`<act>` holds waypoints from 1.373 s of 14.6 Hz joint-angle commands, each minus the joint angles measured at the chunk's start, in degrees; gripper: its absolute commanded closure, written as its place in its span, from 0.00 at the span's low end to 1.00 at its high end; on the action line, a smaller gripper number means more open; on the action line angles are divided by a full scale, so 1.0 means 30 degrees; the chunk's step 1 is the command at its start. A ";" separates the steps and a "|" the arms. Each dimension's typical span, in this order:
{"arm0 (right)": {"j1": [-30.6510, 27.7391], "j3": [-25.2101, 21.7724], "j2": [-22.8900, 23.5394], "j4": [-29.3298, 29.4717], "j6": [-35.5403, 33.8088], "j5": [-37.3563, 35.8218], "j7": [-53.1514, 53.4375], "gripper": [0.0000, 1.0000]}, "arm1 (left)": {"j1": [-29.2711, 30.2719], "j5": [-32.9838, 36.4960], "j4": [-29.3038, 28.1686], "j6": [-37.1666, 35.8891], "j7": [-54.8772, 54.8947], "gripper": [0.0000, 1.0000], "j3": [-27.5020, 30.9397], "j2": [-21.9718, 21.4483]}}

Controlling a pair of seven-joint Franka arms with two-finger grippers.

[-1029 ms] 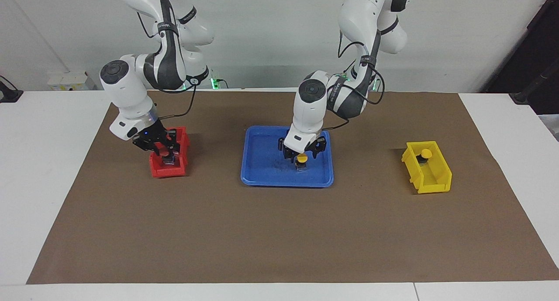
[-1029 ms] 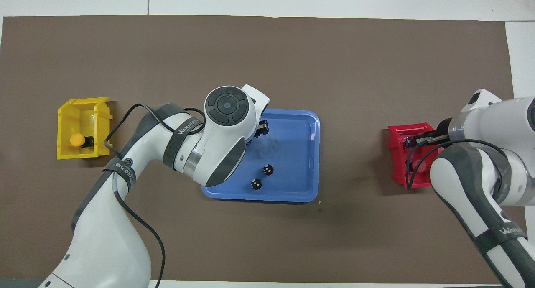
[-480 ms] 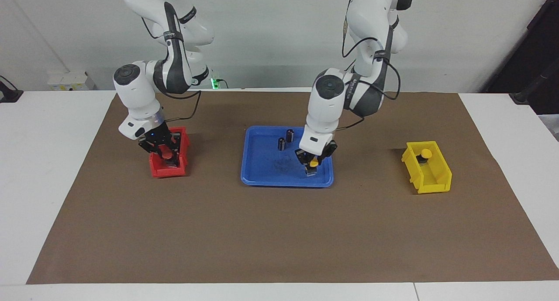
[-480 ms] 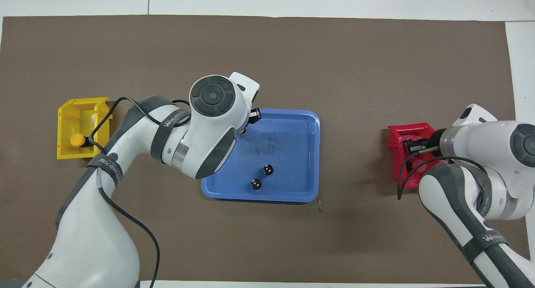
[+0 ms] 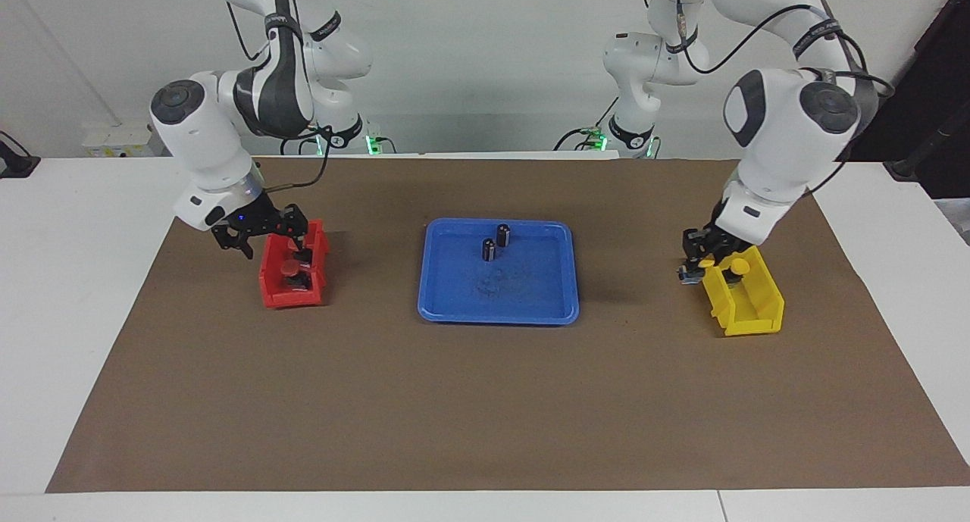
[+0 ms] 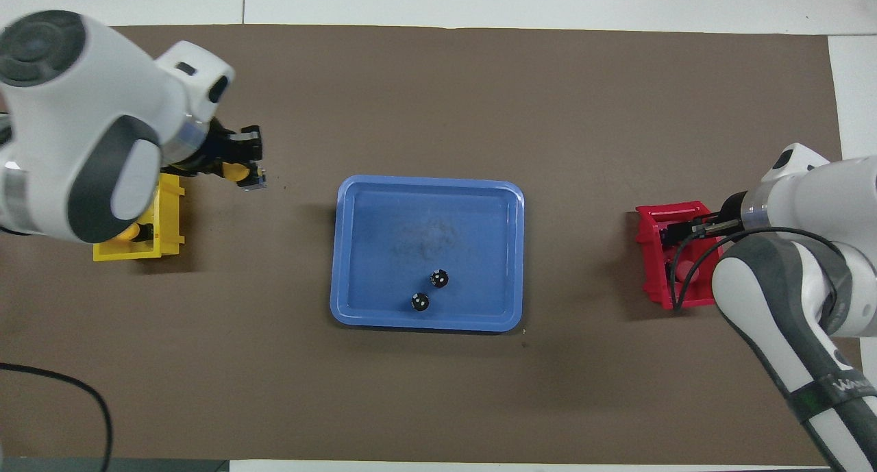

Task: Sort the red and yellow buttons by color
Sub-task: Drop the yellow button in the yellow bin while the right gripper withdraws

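My left gripper is shut on a yellow button, held tilted in the air just over the edge of the yellow bin that faces the tray. Another yellow button lies in that bin. My right gripper hangs open just above the red bin, holding nothing. A red button rests inside the red bin, apart from the fingers.
A blue tray sits mid-mat between the two bins. Two dark capless cylinders stand in it on the side nearer the robots. A brown mat covers the table.
My left arm lifted the yellow button out of the tray and carried it to the yellow bin. My right gripper opened, left the red button in the red bin and rose slightly.
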 commanded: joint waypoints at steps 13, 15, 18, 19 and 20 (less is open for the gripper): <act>-0.1078 -0.0378 0.0861 0.6401 -0.7056 -0.1469 0.0412 0.01 | 0.3106 0.0380 -0.4426 0.7618 0.3496 0.99 -0.0196 0.1201; -0.0843 -0.0995 0.1128 0.7248 -0.7085 -0.1470 0.0412 0.01 | 0.3076 0.0380 -0.4456 0.8355 0.3496 0.99 -0.0225 0.1644; -0.0901 -0.0850 0.0836 0.7193 -0.7202 -0.1441 0.0529 0.00 | 0.3076 0.0380 -0.4747 0.8473 0.3525 0.80 -0.0225 0.1704; -0.0930 -0.0820 0.0806 0.7221 -0.7290 -0.1325 0.0820 0.00 | 0.3134 0.0380 -0.4720 0.8474 0.3496 0.64 -0.0225 0.1675; -0.0901 -0.0819 0.0747 0.7222 -0.7349 -0.1266 0.1084 0.00 | 0.3163 0.0380 -0.4632 0.8387 0.3496 0.55 -0.0225 0.1704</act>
